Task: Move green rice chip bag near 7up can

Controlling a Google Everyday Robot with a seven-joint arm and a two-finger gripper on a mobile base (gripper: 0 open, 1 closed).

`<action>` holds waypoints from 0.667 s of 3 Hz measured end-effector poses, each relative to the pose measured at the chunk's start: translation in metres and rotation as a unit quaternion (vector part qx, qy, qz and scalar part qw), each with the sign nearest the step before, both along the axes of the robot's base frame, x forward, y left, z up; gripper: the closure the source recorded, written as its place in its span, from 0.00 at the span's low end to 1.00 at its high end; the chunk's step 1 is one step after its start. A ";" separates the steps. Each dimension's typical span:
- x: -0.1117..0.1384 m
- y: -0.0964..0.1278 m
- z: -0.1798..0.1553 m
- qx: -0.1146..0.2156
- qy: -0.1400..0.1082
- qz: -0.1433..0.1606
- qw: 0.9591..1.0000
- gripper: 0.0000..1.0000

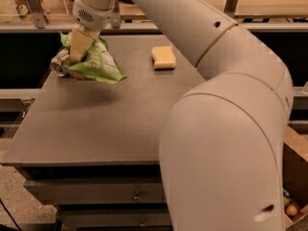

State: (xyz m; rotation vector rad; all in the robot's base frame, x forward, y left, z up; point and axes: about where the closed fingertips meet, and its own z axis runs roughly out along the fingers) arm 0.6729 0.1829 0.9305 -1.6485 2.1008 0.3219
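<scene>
The green rice chip bag (96, 64) is at the far left of the grey table (110, 124), crumpled, with its right end raised a little above its shadow. My gripper (78, 46) comes down from above and is opening at the bag's upper left part. The 7up can (58, 67) lies on its side right against the bag's left edge, its silver end facing the camera. The bag hides part of the can.
A pale yellow sponge block (163, 57) lies at the table's far middle. My large white arm (226, 129) fills much of the right side of the view. A shelf rail runs behind the table. Drawers sit under the table's front edge.
</scene>
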 end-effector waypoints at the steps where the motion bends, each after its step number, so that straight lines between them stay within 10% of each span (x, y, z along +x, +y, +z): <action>1: 0.002 0.005 -0.011 -0.005 0.011 -0.010 1.000 0.37; 2: 0.006 0.002 -0.022 -0.015 0.020 -0.031 0.999 0.13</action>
